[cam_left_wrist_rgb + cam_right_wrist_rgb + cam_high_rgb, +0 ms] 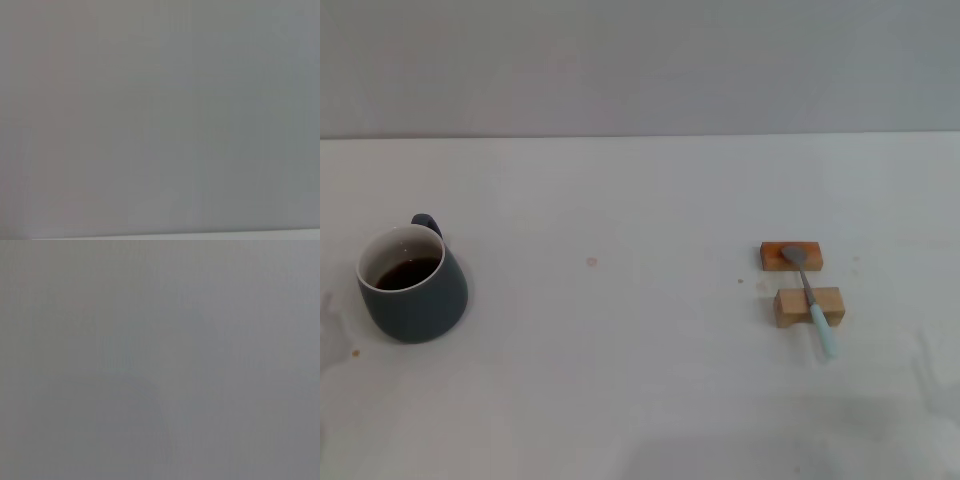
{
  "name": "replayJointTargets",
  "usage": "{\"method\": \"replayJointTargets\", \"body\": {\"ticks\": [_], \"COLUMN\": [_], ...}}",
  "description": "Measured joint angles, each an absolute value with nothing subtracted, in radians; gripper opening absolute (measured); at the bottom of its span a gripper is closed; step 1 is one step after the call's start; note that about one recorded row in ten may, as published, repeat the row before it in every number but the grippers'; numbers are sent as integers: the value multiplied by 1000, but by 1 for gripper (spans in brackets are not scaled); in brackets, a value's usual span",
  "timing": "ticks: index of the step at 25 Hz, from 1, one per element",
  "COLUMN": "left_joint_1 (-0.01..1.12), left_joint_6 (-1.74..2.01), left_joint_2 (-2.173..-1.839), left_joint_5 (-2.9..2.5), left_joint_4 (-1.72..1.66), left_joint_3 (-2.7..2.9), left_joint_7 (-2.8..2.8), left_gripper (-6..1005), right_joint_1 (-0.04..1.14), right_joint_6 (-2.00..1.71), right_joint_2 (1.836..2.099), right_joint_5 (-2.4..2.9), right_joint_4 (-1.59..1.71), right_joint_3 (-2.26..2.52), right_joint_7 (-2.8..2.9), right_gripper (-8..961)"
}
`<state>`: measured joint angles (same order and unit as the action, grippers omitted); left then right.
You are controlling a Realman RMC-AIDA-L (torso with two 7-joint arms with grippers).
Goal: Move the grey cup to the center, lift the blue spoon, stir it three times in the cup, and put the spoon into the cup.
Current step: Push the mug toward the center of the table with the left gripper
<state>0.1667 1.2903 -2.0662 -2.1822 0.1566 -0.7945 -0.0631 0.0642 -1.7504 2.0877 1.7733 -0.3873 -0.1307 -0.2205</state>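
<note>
Nothing of the task looks started, as far as I can judge. Cup (412, 284) stands far on the left side of the table (620, 380), upright, with its handle turned to the back and dark liquid inside, so it is not in the center yet. Spoon (808, 298) lies well apart from it on the right side, resting across two small wooden blocks (800, 281): the metal bowl sits on the far block and the pale blue handle end reaches over the near block toward the front edge. The middle of the table between them holds only a tiny mark. Neither the left gripper nor the right gripper shows in the head view, and both wrist views give only a plain grey surface, so I cannot place the cup or the spoon relative to either tool, and I cannot tell if the fingers are spread or pressed together; certainly nothing is seen held. All steps are then still left: bring the cup to the center, lift the spoon from the blocks, stir three times, and leave the spoon in the cup. I would guess the left arm takes the cup and the right arm the spoon, since each thing lies on that arm's side.
</note>
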Motion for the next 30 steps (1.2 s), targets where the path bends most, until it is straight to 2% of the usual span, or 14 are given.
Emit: {"method": "replayJointTargets", "body": {"ticks": [10,30], "left_joint_1": [219,294], "left_joint_6": [1219,1128], "left_joint_2": [-2066,-2070], "left_joint_5": [-2184,-2186], "left_joint_4": [155,166], "left_joint_3": [-787,-684], "left_joint_7": [27,46], "left_gripper": [-2,8], "right_joint_1": [57,54], "right_joint_6": [-1753,-1759], "right_joint_2": [2088,2086], "right_joint_5": [1773,1773], "right_joint_4": [-385,-384], "right_joint_3": [-130,-130], "right_joint_7": [-221,-219], "right_gripper": [636,641]}}
